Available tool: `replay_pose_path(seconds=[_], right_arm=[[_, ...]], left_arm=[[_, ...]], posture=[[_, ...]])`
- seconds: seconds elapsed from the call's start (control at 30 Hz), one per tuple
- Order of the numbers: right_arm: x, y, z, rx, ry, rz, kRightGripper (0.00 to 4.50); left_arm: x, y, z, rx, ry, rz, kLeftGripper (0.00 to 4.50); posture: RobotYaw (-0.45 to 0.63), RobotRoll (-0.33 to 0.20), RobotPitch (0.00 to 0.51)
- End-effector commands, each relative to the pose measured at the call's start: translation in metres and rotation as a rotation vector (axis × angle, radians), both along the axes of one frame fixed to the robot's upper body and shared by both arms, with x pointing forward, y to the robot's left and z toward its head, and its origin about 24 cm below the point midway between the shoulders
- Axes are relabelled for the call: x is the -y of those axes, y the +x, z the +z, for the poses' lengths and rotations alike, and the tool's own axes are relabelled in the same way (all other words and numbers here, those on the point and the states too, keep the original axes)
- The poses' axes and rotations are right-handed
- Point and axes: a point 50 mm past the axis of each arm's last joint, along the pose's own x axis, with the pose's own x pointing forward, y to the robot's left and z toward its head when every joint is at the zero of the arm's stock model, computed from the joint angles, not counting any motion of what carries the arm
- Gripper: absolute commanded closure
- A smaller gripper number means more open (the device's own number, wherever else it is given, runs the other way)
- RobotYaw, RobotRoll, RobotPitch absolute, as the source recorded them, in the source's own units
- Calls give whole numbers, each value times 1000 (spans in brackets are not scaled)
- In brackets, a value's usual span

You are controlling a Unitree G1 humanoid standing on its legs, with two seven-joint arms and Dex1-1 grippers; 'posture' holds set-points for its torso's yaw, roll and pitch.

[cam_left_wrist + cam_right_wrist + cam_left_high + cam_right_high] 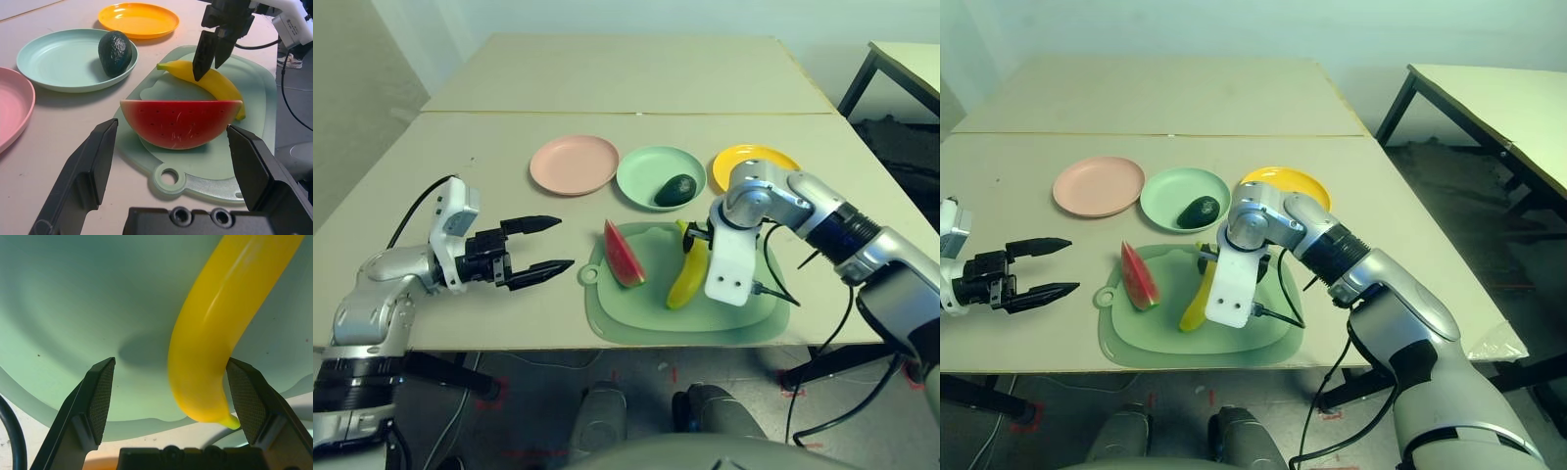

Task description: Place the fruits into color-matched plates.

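The red watermelon wedge (pixel 624 255) and the yellow banana (pixel 688 276) lie on the pale-green cutting mat (pixel 636 318). The dark avocado (pixel 675 189) rests in the mint green plate (pixel 636 176). To either side of it are the pink plate (pixel 574 164) and the yellow plate (pixel 754 159), both with nothing in them. My right gripper (pixel 691 238) points down over the banana's far end. It is open, and in the right wrist view the banana (pixel 215 333) lies between its fingers. My left gripper (pixel 563 244) is open, left of the mat, aimed at the watermelon (pixel 181 122).
A second table adjoins the far edge, and another stands off to the right. A black cable (pixel 773 286) from my right wrist trails over the mat's right side. Bare tabletop lies left of the pink plate.
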Motion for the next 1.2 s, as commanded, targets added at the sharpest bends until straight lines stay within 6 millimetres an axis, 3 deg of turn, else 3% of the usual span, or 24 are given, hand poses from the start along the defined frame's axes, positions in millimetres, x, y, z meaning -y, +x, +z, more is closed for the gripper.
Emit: replay_pose_path(seconds=[0.03, 0.13, 0.2, 0.43, 0.63, 0.77, 0.97, 1.2], right_arm=[[-4, -3, -2, -20, 15, 4, 35], [-9, -4, -3, -27, 21, -3, 35], [-11, -4, -3, -30, 28, -5, 426], [-13, -5, -3, -44, 43, -17, 2799], [-8, -3, 0, -52, 42, -43, 2841], [-3, 5, 17, -41, 64, -90, 2841], [-1, 28, 64, 12, 165, -218, 2841], [28, 64, 67, 82, 144, -425, 2841]], left_arm=[[-1, 2, 0, 7, 2, 1, 0], [-1, 2, 0, 7, 4, 0, 0], [0, 1, 0, 6, 5, -1, 0], [0, 1, 1, 8, 8, 1, 0], [0, 2, 1, 9, 7, 0, 0], [2, 4, 1, 11, 6, -5, 0], [3, 8, 2, 18, -8, 6, 0], [4, 8, 2, 19, -8, 8, 0]], posture=[[164, 0, 97], [165, 0, 97], [167, 0, 100], [171, 0, 101], [158, 0, 95], [152, 0, 93], [151, 0, 94], [168, 0, 95]])
